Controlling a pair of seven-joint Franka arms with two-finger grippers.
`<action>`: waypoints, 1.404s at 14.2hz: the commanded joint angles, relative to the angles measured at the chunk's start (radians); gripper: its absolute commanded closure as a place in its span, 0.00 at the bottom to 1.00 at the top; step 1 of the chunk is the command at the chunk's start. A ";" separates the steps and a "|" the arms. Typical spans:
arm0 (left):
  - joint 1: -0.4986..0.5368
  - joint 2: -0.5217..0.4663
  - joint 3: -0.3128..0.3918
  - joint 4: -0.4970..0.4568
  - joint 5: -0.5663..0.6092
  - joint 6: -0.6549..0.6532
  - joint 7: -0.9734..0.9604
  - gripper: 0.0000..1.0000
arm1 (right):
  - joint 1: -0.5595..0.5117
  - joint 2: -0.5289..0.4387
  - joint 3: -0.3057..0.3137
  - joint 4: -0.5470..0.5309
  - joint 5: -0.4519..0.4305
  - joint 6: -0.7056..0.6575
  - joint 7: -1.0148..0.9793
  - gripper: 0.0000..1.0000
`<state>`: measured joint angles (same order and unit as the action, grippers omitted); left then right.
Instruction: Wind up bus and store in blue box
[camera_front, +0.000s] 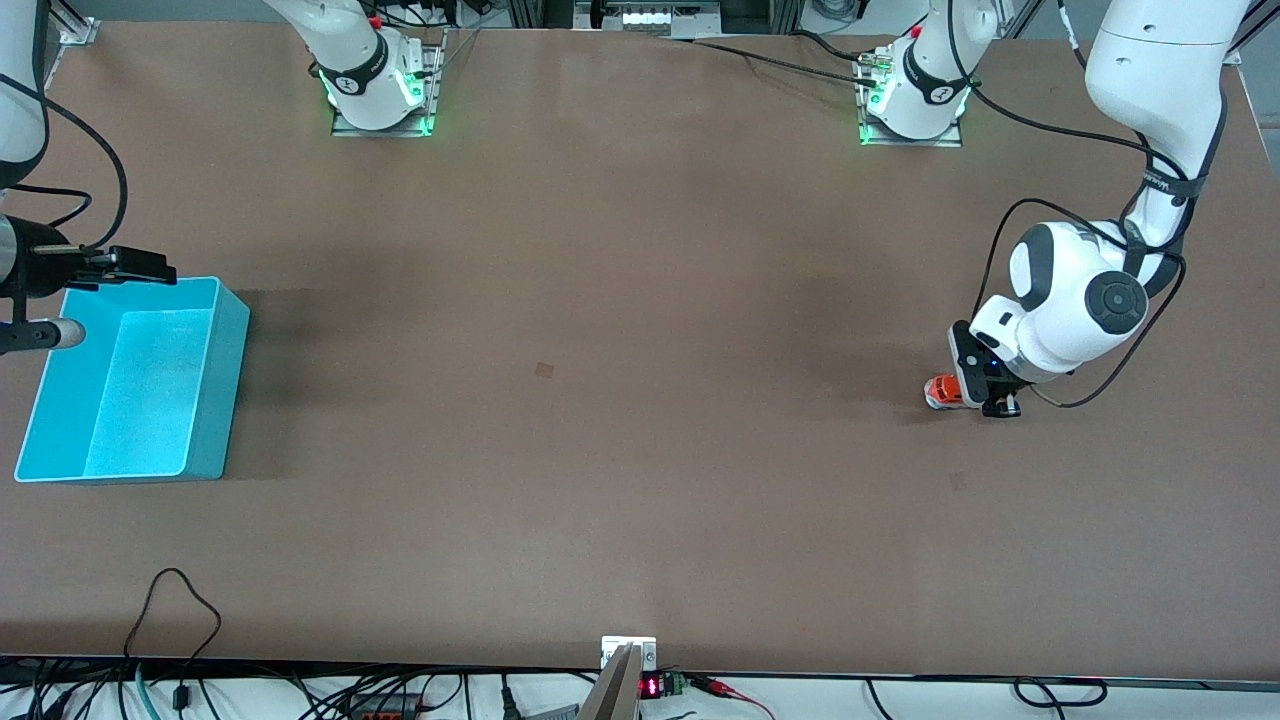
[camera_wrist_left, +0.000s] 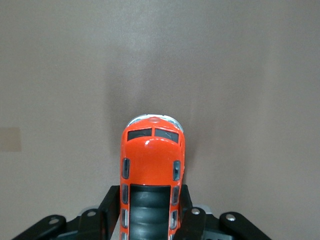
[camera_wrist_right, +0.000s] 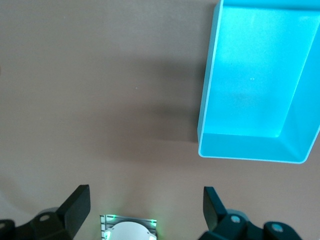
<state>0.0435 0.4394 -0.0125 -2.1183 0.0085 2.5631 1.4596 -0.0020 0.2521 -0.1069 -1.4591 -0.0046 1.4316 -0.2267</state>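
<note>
The orange-red bus (camera_front: 940, 390) (camera_wrist_left: 152, 150) is low at the table surface, toward the left arm's end of the table. My left gripper (camera_front: 985, 398) (camera_wrist_left: 150, 205) is shut on it, with a black finger pressed against each striped side. Its white-grey front end points away from the wrist. Whether its wheels touch the table I cannot tell. The blue box (camera_front: 235, 340) (camera_wrist_right: 250, 150) stands with nothing in it at the right arm's end. My right gripper (camera_front: 100, 295) (camera_wrist_right: 147, 200) hangs open over the box's edge that lies farthest from the front camera, holding nothing.
The right arm's base (camera_front: 380, 85) (camera_wrist_right: 129, 229) and the left arm's base (camera_front: 915, 100) stand at the table edge farthest from the front camera. A small dark square mark (camera_front: 544, 370) lies mid-table. Cables (camera_front: 180, 610) run along the nearest edge.
</note>
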 joint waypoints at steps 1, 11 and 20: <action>0.018 0.028 0.000 0.003 0.010 -0.023 -0.021 0.89 | -0.010 -0.001 0.006 0.008 0.003 -0.016 -0.080 0.00; 0.200 0.062 0.005 0.009 0.011 -0.017 0.226 0.88 | -0.012 0.001 0.006 0.006 0.003 -0.036 -0.086 0.00; 0.280 0.091 0.006 0.044 0.011 -0.014 0.332 0.88 | -0.012 0.001 0.004 0.006 0.003 -0.040 -0.089 0.00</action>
<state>0.3070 0.4556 -0.0064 -2.0911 0.0085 2.5468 1.7592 -0.0054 0.2536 -0.1070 -1.4592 -0.0046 1.4094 -0.2965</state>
